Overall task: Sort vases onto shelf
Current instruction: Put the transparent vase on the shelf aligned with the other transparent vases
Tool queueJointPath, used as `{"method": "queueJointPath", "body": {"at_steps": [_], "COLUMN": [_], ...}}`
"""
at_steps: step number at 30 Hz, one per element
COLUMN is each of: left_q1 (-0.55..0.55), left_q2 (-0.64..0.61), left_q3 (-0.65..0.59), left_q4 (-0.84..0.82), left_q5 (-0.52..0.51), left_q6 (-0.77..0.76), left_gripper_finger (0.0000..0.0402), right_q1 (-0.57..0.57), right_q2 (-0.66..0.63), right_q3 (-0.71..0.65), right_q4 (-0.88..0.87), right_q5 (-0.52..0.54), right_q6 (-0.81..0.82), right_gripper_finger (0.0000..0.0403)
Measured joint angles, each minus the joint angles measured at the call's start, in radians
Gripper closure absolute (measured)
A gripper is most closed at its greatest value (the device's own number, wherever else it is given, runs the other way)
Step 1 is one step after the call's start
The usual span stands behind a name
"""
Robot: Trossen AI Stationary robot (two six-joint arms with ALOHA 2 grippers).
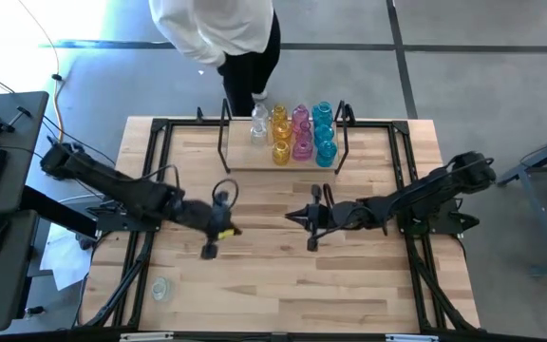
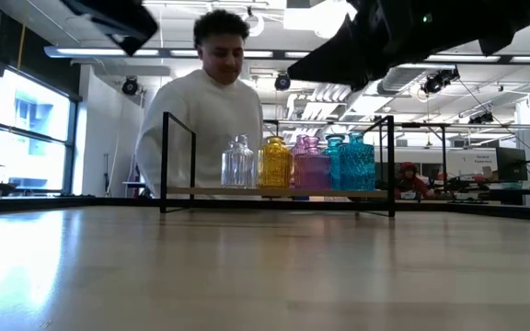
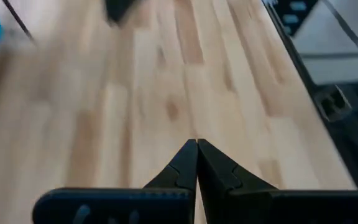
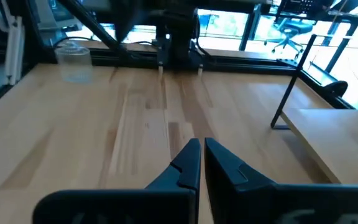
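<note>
The shelf [image 1: 245, 163] stands at the table's far middle, a light board in a black rod frame. On it stand several vases in rows: clear [image 2: 237, 164], amber [image 2: 275, 164], pink [image 2: 309, 165] and cyan [image 2: 350, 163]. One more clear vase [image 1: 161, 288] stands upright by itself on the table at the near left, also seen in the right wrist view [image 4: 74, 60]. My left gripper [image 1: 237, 231] hovers shut over the table's middle, left of centre, holding nothing. My right gripper [image 1: 289, 217] hovers shut just right of centre, facing it, also holding nothing.
A person in a white top [image 1: 226, 38] stands just beyond the table's far edge, behind the shelf. Black frame rails [image 1: 150, 190] run along the table's left and right sides. Bare wood lies between the shelf and the near edge.
</note>
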Motion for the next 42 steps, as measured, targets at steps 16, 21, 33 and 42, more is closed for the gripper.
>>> {"method": "queueJointPath", "body": {"at_steps": [16,21,33,42], "left_q1": [-0.402,-0.506,-0.639,-0.674], "left_q2": [-0.036,-0.030,0.074,0.180], "left_q3": [0.077,0.089,0.089,0.088], "left_q4": [-0.482,-0.519,-0.608,-0.639], "left_q5": [0.093,0.168,0.302,0.310], "left_q6": [-0.624,-0.799,-0.919,-0.868], "left_gripper_finger": [0.0401,0.0390,0.0306,0.0275], "right_q1": [0.003,0.003,0.003,0.003], "right_q2": [0.028,0.028,0.027,0.027], "right_q3": [0.000,0.000,0.000,0.000], "right_q4": [0.018,0.009,0.001,0.001], "right_q5": [-0.001,-0.002,-0.002,-0.002], "right_q6": [0.000,0.000,0.000,0.000], "right_gripper_finger": [0.0399,0.0399,0.0399,0.0399]}}
